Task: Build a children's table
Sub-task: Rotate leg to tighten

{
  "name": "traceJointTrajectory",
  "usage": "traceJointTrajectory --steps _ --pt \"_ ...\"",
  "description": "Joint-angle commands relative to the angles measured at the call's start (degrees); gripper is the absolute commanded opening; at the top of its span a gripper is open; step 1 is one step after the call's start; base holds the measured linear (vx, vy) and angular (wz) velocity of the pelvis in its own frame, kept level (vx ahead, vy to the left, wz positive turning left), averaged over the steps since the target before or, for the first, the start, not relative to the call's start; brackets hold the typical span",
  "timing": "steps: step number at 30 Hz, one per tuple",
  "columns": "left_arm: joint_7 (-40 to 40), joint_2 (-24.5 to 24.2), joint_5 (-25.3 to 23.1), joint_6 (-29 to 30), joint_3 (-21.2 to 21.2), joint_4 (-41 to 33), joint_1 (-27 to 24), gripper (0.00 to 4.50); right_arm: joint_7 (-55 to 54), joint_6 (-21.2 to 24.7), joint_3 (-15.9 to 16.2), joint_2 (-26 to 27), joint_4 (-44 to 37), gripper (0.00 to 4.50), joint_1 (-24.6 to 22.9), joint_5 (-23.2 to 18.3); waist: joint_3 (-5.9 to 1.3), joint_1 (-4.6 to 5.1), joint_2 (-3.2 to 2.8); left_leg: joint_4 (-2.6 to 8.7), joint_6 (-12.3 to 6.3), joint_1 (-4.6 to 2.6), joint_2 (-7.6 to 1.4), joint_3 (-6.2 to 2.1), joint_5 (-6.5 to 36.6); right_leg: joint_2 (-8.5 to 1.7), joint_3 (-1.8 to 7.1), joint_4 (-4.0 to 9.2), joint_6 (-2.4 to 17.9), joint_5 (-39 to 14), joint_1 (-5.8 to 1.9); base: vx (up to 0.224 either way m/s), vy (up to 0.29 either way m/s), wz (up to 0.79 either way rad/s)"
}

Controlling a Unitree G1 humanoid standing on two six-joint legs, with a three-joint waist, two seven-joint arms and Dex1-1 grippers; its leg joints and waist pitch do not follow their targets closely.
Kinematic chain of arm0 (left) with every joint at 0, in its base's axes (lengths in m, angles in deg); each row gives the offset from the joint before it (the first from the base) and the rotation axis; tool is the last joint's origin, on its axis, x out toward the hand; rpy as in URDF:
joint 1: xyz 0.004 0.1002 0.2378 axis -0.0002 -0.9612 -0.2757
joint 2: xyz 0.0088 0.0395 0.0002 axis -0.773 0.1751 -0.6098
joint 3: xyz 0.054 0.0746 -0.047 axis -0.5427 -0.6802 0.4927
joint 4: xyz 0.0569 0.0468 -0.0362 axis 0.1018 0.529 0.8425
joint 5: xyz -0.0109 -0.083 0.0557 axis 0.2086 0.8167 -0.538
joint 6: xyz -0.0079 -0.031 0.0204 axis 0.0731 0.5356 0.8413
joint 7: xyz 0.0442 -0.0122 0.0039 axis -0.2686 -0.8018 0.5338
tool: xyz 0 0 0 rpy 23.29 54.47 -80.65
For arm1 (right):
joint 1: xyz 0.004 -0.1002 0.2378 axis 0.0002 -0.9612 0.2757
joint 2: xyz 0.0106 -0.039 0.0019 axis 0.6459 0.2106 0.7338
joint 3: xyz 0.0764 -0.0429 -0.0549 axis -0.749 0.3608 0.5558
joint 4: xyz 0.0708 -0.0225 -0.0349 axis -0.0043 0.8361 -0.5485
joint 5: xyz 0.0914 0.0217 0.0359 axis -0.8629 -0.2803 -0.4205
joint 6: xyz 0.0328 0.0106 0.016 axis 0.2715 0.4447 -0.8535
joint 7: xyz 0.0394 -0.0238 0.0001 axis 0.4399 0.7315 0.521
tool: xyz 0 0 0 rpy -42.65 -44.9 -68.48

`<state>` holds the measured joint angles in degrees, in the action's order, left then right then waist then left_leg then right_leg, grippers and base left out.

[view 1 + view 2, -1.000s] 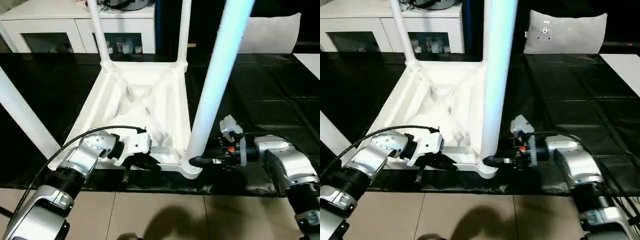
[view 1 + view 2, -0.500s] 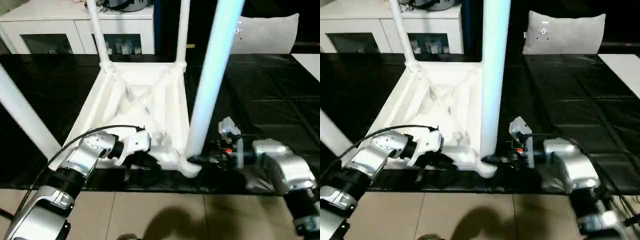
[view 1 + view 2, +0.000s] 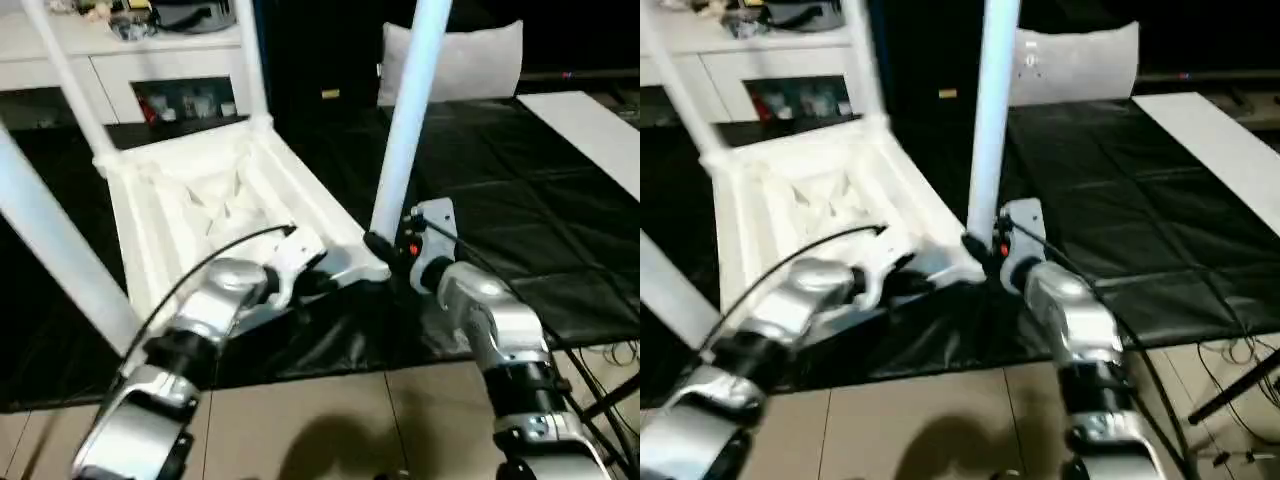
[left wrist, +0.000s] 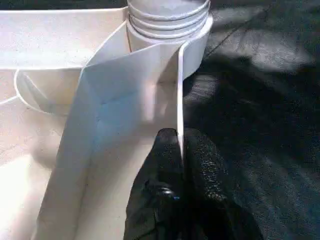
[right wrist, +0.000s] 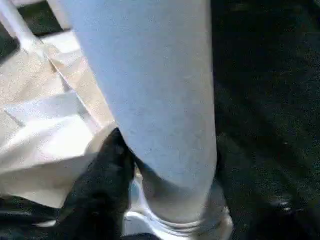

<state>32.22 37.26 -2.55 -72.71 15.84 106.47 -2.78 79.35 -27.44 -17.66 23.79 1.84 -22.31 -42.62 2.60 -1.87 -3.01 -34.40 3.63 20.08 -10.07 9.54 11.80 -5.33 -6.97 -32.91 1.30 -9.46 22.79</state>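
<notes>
Left wrist view: the left pincer pinches the white top's thin smooth rim; right pincer grips a round leg.

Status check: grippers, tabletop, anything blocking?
Left gripper shut on tabletop rim. Right gripper clamps near-right leg at its socket. Four legs upright. Nothing blocking.

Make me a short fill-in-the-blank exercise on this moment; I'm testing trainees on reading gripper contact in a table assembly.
1. The left gripper pinches the thin side ____ of the white table top.
2. The right gripper clasps the near-right leg just above its corner ____.
3. The table top lies with its ribbed underside facing ____.
4. The work table has a ____ cover.

Missing words: wall; socket; up; black
</notes>
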Motion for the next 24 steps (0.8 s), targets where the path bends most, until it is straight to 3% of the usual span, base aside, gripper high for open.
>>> traceJointTrajectory --steps 1,3,5,7,10,14,18,22,23,24 --pt "-0.39 1.02 0.21 -2.83 -1.29 -1.08 1.13 0.00 3.48 1.89 1.98 1.80 -0.97 2.90 -0.98 -2.90 -3.32 -0.40 0.30 4.86 -2.87 0.24 -2.48 -1.32 14.86 -3.87 2.86 5.08 6.20 -23.22 -3.04 0.000 0.000 0.00" --pt "-0.77 0.20 -0.17 -3.89 -1.81 -1.46 0.64 0.00 5.69 3.78 0.42 0.39 -2.49 3.13 -2.02 -4.76 -3.49 -0.80 0.36 4.69 -3.30 0.11 -2.53 -1.12 13.30 -3.99 3.18 4.78 7.16 -21.51 -3.09 0.000 0.000 0.00" --pt "-0.77 -0.12 -0.32 -4.69 -1.97 -1.29 0.56 0.00 7.79 3.95 0.97 -1.37 -3.17 3.23 -2.75 -4.98 -3.55 -1.09 0.44 4.59 -3.81 0.25 -2.56 -0.94 11.49 -4.00 3.28 4.47 8.20 -19.58 -3.11 0.000 0.000 0.00" --pt "-2.66 -1.08 -0.41 -6.00 -2.63 -1.32 0.09 0.00 11.21 4.41 1.19 -4.88 -4.46 3.50 -4.15 -5.67 -3.75 -1.77 0.48 4.35 -4.31 0.40 -2.45 -0.79 9.41 -4.08 3.28 4.48 7.52 -19.81 -3.44 0.000 0.000 0.00" --pt "-6.38 -2.60 -0.54 -7.59 -3.49 -1.82 -0.87 0.00 15.31 3.99 0.37 -9.12 -5.51 3.66 -4.95 -6.44 -3.92 -2.44 0.54 4.27 -4.88 0.56 -2.56 -0.79 6.63 -4.00 3.22 4.03 8.23 -16.82 -3.53 0.000 0.000 0.00" --pt "-9.95 -4.45 -0.67 -10.80 -4.73 -1.50 -1.46 0.00 20.50 3.64 0.17 -13.89 -6.11 4.09 -5.10 -6.78 -4.09 -2.96 -0.14 4.08 -5.40 0.47 -2.83 -0.76 6.26 -3.81 3.18 3.57 10.05 -12.51 -3.38 0.000 0.000 0.00" --pt "-18.58 -8.45 -0.72 -16.16 -7.46 -0.59 -1.97 0.00 32.27 0.97 2.35 -22.37 -5.86 4.09 -4.56 -7.03 -3.94 -4.00 -0.01 4.01 -5.55 0.44 -2.87 -0.52 7.73 -3.84 3.15 3.84 9.08 -15.48 -3.42 0.000 0.000 0.00" --pt "-21.25 -9.01 -0.12 -17.83 -7.51 -0.20 -1.79 0.00 37.15 -1.25 3.94 -24.67 -5.27 4.09 -4.59 -7.08 -3.92 -4.41 0.06 3.99 -5.34 0.44 -2.98 -0.56 7.84 -3.96 3.11 3.77 9.19 -16.32 -3.28 0.000 0.000 0.00" --pt "-25.38 -10.01 0.22 -19.09 -8.43 0.11 -1.36 0.00 42.08 -1.59 5.90 -26.47 -4.82 4.09 -4.10 -7.12 -4.00 -4.66 0.46 3.96 -5.55 0.41 -3.00 -0.53 7.48 -3.96 3.08 3.64 9.66 -15.88 -3.31 0.000 0.000 0.00" --pt "-26.10 -10.22 0.27 -19.36 -8.65 0.17 -1.28 0.00 42.85 -1.66 6.26 -26.76 -4.73 3.92 -4.00 -7.12 -4.00 -4.84 0.35 3.94 -5.72 0.41 -3.04 -0.56 7.40 -3.99 3.08 3.57 9.86 -15.75 -3.30 0.000 0.000 0.00"
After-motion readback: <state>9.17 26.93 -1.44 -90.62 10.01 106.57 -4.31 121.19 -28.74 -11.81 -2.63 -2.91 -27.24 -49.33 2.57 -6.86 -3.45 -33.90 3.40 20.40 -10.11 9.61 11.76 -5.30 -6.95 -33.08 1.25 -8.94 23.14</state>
